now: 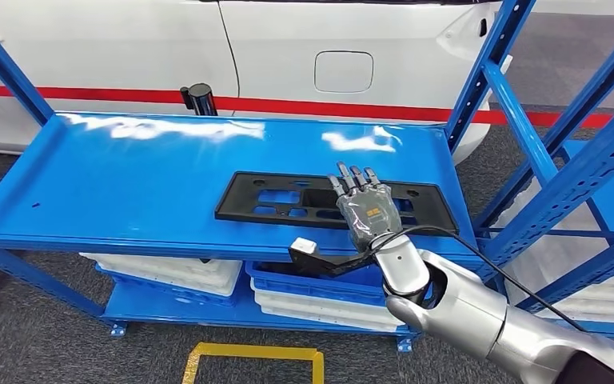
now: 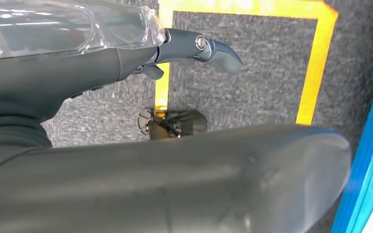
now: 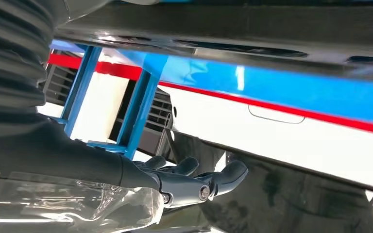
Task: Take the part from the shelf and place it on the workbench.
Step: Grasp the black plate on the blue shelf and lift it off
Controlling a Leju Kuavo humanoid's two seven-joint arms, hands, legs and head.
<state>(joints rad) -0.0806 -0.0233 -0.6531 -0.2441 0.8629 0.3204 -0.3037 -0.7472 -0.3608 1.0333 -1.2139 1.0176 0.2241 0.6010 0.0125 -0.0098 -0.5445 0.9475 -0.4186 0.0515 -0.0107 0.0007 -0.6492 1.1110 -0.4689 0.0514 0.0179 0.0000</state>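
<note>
The right robot hand (image 1: 370, 210) is reaching out over the blue shelf (image 1: 152, 176), fingers stretched forward and held above the black part (image 1: 288, 200). Nothing is wrapped around it, so I'd call the hand open and just hovering there, not really gripping. In the right wrist view the fingers (image 3: 194, 182) look loosely spread with nothing between them, with the part's dark edge (image 3: 223, 24) close by.

The left robot hand (image 2: 194, 48) hangs down over the grey floor near some yellow tape (image 2: 315, 63). It holds nothing, and its fingers look fairly straight.

So progress-wise: pretty much at the start. The part is flat on the top shelf, near the front edge, not lifted at all. Still to do: get an actual grip, lift it off, carry it and set it on the desk, which I can't spot here.
</note>
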